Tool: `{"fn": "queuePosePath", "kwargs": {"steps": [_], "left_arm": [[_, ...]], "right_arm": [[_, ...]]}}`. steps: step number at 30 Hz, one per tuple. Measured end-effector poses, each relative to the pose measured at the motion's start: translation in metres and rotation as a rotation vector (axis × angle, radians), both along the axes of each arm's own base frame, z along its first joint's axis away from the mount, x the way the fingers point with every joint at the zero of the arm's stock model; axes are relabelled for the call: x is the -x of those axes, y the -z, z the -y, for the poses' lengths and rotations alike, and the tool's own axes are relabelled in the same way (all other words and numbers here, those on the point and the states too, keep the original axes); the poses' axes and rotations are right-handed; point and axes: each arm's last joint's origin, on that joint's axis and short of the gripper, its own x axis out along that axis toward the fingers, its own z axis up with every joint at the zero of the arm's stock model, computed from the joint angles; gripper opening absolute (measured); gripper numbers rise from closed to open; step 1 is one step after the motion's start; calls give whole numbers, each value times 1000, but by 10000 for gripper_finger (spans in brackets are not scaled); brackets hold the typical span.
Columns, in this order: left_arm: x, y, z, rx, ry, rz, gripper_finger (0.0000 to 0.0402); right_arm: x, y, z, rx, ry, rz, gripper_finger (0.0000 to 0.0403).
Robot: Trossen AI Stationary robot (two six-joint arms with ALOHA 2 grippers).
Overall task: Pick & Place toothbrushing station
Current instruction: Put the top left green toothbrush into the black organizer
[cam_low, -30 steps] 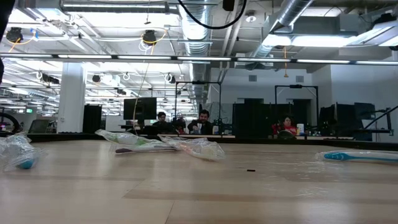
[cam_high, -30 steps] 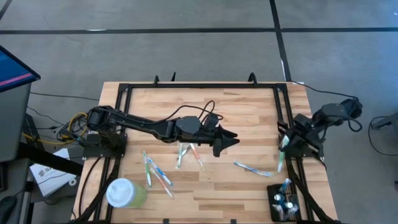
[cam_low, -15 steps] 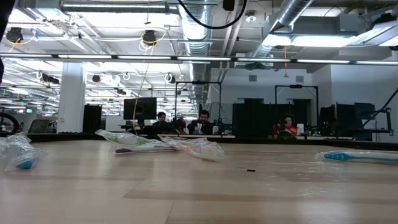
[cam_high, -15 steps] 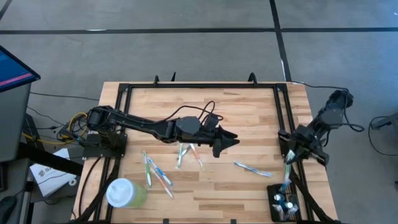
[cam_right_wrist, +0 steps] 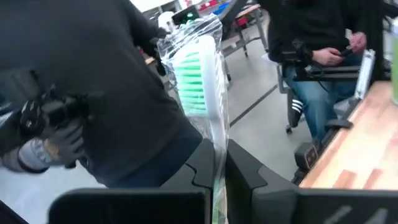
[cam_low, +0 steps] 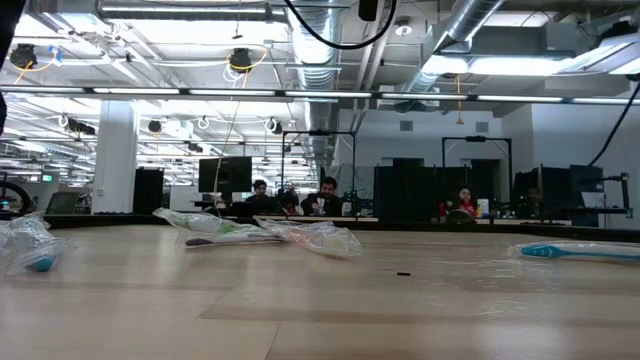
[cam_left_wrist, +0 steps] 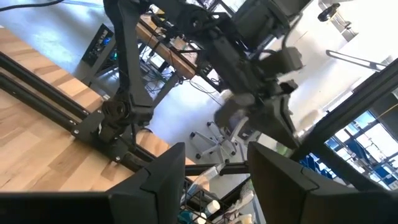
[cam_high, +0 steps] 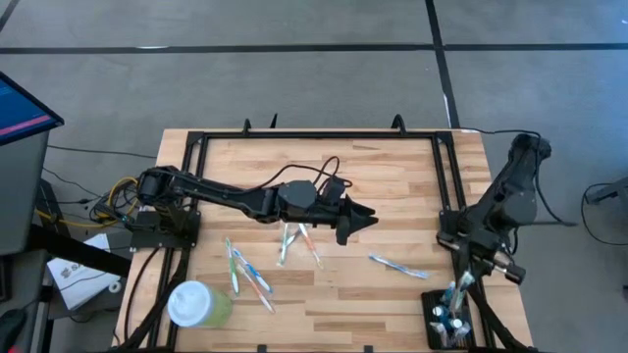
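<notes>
**Right gripper holds wrapped toothbrush over the station at the table's corner**

Table [cam_high: 392,172] of pale wood planks, edged by a black frame, fills the high view. Across its middle reaches the left arm, its left gripper [cam_high: 365,218] hanging above the boards just beyond a small cluster of wrapped toothbrushes [cam_high: 297,241]; in the left wrist view the two dark fingers [cam_left_wrist: 161,180] stand apart with nothing between them. The right arm bends down along the right rail, and the right gripper [cam_high: 469,277] points at the near right corner. Its fingers [cam_right_wrist: 245,168] are pinched tight on a green-bristled toothbrush [cam_right_wrist: 198,84] in clear wrap, which sticks up past them in the right wrist view; seen from above, the brush's lower end reaches down to the toothbrushing station [cam_high: 448,319].

That station, a small black holder, sits at the near right corner of the table, beside the rail, with several brushes already standing in it. A pale green cup [cam_high: 198,305] with a white lid stands at the near left corner. More wrapped toothbrushes [cam_high: 247,272] lie near the cup, and a single blue toothbrush [cam_high: 398,266] lies between the middle cluster and the station.

People [cam_low: 325,197] sit at desks in the room beyond the table.
</notes>
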Motion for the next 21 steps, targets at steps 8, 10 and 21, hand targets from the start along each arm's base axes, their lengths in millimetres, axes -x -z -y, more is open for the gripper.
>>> {"fn": "queuePosePath", "kwargs": {"steps": [8,10,21], "left_arm": [[0,0,-2,6,-3,0,167],[0,0,-2,8,-3,0,167],[0,0,-1,25,1,-1,167]], "right_arm": [[-8,1,-15,73,-74,113,8],[-11,4,-17,94,-92,114,8],[-43,9,-9,79,-182,83,8]]}}
